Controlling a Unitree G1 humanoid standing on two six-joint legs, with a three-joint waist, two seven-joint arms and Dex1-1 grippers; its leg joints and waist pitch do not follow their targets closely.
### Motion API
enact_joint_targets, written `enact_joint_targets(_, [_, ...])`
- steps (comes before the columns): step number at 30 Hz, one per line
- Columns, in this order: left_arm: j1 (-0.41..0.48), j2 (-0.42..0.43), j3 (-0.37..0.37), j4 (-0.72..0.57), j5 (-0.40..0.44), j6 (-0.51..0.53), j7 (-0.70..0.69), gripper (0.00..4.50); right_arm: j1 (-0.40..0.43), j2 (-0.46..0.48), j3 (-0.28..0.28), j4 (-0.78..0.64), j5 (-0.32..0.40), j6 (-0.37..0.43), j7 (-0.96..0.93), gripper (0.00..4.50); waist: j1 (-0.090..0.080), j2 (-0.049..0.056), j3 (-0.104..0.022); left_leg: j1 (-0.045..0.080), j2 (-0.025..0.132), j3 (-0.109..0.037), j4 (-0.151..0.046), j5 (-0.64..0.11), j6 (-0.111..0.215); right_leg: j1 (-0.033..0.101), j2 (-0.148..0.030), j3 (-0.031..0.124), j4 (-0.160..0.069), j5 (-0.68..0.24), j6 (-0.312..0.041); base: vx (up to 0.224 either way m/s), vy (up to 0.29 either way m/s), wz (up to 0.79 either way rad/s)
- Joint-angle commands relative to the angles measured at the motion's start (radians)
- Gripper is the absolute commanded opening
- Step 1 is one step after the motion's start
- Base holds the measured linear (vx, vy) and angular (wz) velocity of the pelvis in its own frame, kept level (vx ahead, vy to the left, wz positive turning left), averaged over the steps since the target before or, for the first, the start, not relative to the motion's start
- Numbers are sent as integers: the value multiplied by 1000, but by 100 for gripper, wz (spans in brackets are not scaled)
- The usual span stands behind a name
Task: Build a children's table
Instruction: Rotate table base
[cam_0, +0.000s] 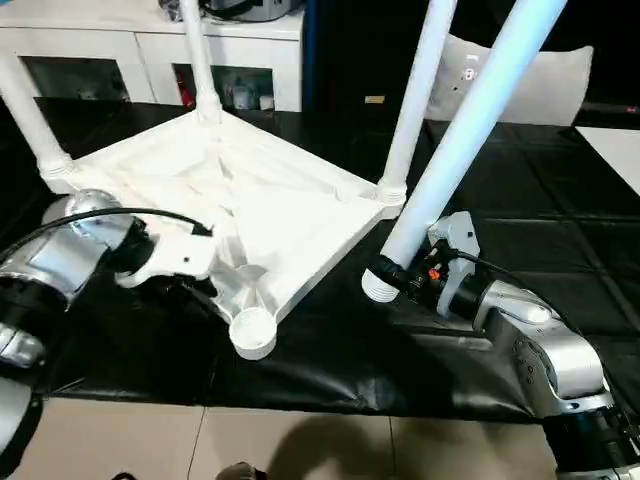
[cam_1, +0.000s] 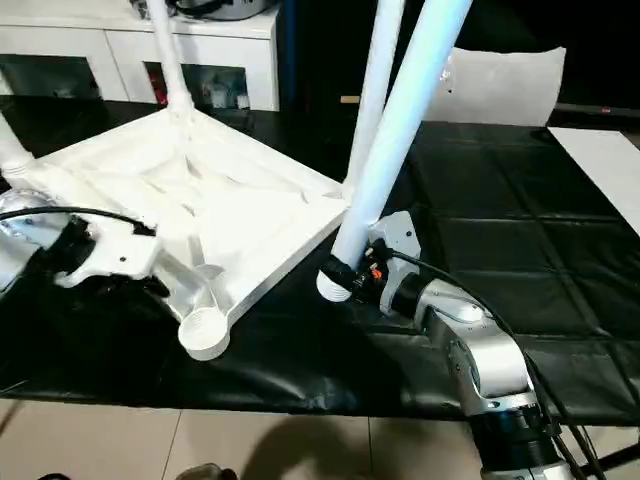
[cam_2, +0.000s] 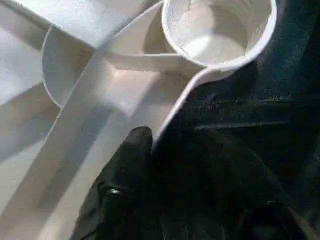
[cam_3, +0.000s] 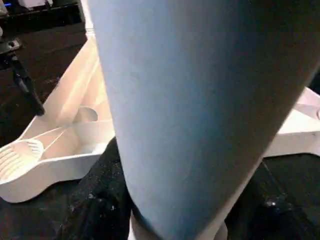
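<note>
The white tabletop (cam_0: 270, 190) lies upside down on a black mat, ribbed underside up. Three white legs stand in its corner sockets: left (cam_0: 30, 120), back (cam_0: 200, 60) and right (cam_0: 415, 100). The near corner socket (cam_0: 253, 333) is empty; it also shows round and ribbed in the left wrist view (cam_2: 215, 30). My left gripper (cam_0: 195, 285) is at the tabletop's rim, just beside that socket. My right gripper (cam_0: 405, 275) is shut on the fourth leg (cam_0: 470, 130) near its threaded end (cam_0: 380, 285). That leg tilts up and to the right, its end low over the mat, right of the empty socket.
The black mat (cam_0: 520, 200) covers the work surface, with light floor (cam_0: 300, 445) at its near edge. A white cabinet with glass doors (cam_0: 150, 50) stands behind the tabletop. A white cushion-like thing (cam_0: 530, 85) sits at the back right, and a white sheet (cam_0: 620, 150) at the far right.
</note>
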Motion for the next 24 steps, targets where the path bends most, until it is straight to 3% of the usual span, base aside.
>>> enact_joint_targets(1, [9, -3, -15, -2, 35, -39, 37, 217, -12, -5, -4, 8, -11, -12, 11, 192, 5, 12, -64, 39, 31, -10, -83, -386, -75, 21, -54, 25, -78, -261, -215, 0, 0, 0])
enact_joint_targets(10, [10, -75, -28, 79, 84, -100, 123, 217, -11, 0, 1, 9, -11, -15, 9, 192, 16, 11, -68, 37, 30, -8, -81, -352, -72, 25, -54, 25, -76, -220, -213, 0, 0, 0])
enact_joint_targets(11, [7, -85, -27, 90, 83, -102, 127, 188, -12, 0, 0, 10, -11, -15, 8, 192, 18, 11, -69, 37, 29, -8, -81, -349, -72, 25, -53, 25, -75, -210, -214, 0, 0, 0])
enact_joint_targets(14, [-2, -102, -26, 105, 77, -100, 116, 175, -12, 2, -1, 12, -13, -16, 10, 192, 22, 11, -70, 37, 30, -8, -81, -345, -70, 26, -54, 24, -73, -192, -220, 0, 0, 0])
enact_joint_targets(18, [-15, -104, -42, 108, 84, -72, 71, 133, -14, 1, -1, 14, -14, -16, 12, 192, 22, 11, -69, 37, 30, -8, -81, -347, -69, 27, -55, 24, -74, -201, -221, 0, 0, 0])
enact_joint_targets(24, [-46, -123, -89, 103, 139, 68, -26, 91, -28, 1, 1, 27, -21, -15, 16, 192, 20, 6, -67, 36, 29, -7, -80, -328, -62, 28, -56, 25, -76, -204, -227, 0, 0, 0])
